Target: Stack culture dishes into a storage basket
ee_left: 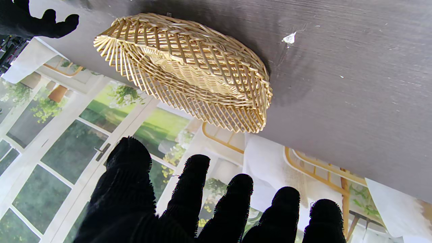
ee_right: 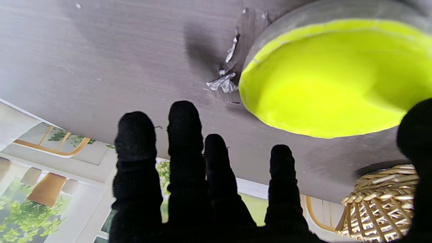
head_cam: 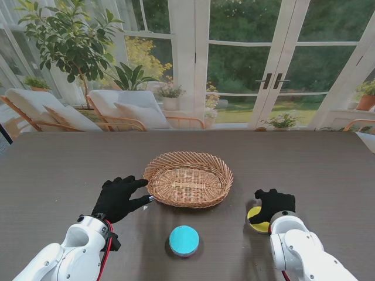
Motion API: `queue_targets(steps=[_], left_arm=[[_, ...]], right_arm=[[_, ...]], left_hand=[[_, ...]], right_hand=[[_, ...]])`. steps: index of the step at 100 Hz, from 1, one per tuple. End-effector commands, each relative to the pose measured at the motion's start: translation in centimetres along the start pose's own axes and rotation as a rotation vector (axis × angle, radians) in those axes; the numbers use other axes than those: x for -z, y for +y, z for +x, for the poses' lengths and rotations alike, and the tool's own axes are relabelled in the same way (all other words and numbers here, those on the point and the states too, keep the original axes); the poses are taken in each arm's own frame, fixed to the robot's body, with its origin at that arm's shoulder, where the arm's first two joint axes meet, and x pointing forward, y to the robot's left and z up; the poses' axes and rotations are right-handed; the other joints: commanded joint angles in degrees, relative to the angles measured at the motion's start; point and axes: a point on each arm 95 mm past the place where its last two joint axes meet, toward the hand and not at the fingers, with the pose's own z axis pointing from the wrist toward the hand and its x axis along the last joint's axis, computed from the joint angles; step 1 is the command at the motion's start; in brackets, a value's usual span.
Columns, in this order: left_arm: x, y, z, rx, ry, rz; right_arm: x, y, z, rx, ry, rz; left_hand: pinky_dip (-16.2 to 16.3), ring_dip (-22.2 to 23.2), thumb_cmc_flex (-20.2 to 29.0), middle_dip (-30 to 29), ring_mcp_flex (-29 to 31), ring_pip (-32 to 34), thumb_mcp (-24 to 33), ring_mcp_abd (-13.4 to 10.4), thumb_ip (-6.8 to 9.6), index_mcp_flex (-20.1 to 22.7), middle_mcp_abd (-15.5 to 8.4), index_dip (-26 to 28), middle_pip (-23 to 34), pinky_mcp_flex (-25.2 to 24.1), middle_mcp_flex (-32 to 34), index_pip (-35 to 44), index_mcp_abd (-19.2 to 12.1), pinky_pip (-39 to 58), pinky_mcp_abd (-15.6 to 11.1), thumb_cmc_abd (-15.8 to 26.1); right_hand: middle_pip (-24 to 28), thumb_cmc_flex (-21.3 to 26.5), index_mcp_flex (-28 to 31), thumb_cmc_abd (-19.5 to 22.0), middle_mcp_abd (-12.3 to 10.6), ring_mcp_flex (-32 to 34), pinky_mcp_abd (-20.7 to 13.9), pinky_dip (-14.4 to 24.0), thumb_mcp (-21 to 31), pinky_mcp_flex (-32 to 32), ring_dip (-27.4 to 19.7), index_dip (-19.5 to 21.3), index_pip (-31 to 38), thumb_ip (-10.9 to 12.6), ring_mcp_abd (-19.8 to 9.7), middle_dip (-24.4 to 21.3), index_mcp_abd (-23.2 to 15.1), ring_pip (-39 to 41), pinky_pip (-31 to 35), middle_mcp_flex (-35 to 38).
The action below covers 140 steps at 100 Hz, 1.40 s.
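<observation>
At frame centre the wicker basket point(head_cam: 188, 180) holds nothing, both dishes sit outside, and the left robot hand is spread wide, the right robot hand part shut.

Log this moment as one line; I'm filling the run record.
left hand: open beside basket | right hand: part shut at yellow dish | teal dish: on table | basket: holds no dishes
</observation>
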Motion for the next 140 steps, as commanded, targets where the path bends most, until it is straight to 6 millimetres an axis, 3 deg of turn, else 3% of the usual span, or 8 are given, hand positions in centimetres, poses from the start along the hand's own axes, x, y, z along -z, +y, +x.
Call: queue_targets(steps=[1,55,97,140], left_arm=[[0.2,0.1,0.2,0.007,0.005,-0.014],[0.2,0.1,0.2,0.006,0.003,-0.018],[0.2,0.1,0.2,0.006,0.003,-0.020],[0.1,0.1,0.2,0.004,0.005,-0.024]], right_arm=[[0.6,-0.9,0.4,-0.003,0.005,0.021],[1.5,-0.5,0.7,-0.014,0.033,0.022],[1.8,-1.4,1.3,0.028,0.039,0.051],[2.2,-2.1,1.7,0.033,0.027,0.052]], left_hand=[[0.9,0.5,1.1,0.2,1.4,0.7,-0.4,0.7,1.88,0.3,0.4,0.2,0.0,-0.8,1.0,0.1,-0.7,-1.1,-1.0,3.6],[1.2,0.6,1.1,0.2,1.7,0.7,-0.4,0.8,1.86,0.5,0.4,0.3,0.0,-0.5,1.0,0.2,-1.1,-0.8,-0.9,3.6],[1.3,0.6,1.1,0.2,1.7,0.7,-0.4,0.8,1.85,0.6,0.5,0.3,0.0,-0.5,1.0,0.3,-1.2,-0.8,-0.9,3.6],[1.3,0.7,1.2,0.2,1.7,0.7,-0.4,0.8,1.85,0.8,0.5,0.3,0.0,-0.4,1.0,0.4,-1.3,-0.8,-0.9,3.6]], right_hand=[[1.6,0.3,-1.9,-1.4,2.9,1.8,2.3,2.3,4.5,-9.8,0.0,1.0,0.9,1.1,1.3,0.6,1.6,-0.3,1.8,0.1],[0.5,-1.5,-2.8,0.3,3.6,1.4,3.2,1.4,3.1,-10.1,-0.5,-0.3,3.2,-0.1,2.2,-0.3,3.5,-2.4,0.4,-0.6],[0.6,-1.7,-4.6,-0.2,5.3,2.5,4.2,0.9,3.2,-9.4,-1.0,-1.8,6.3,-0.2,2.8,-0.5,9.1,-3.9,-0.3,-0.9],[3.5,7.6,-3.4,-5.3,5.3,7.4,3.3,1.6,5.7,-4.8,0.1,-3.2,10.4,2.4,1.0,0.6,7.6,-0.5,3.4,3.3]])
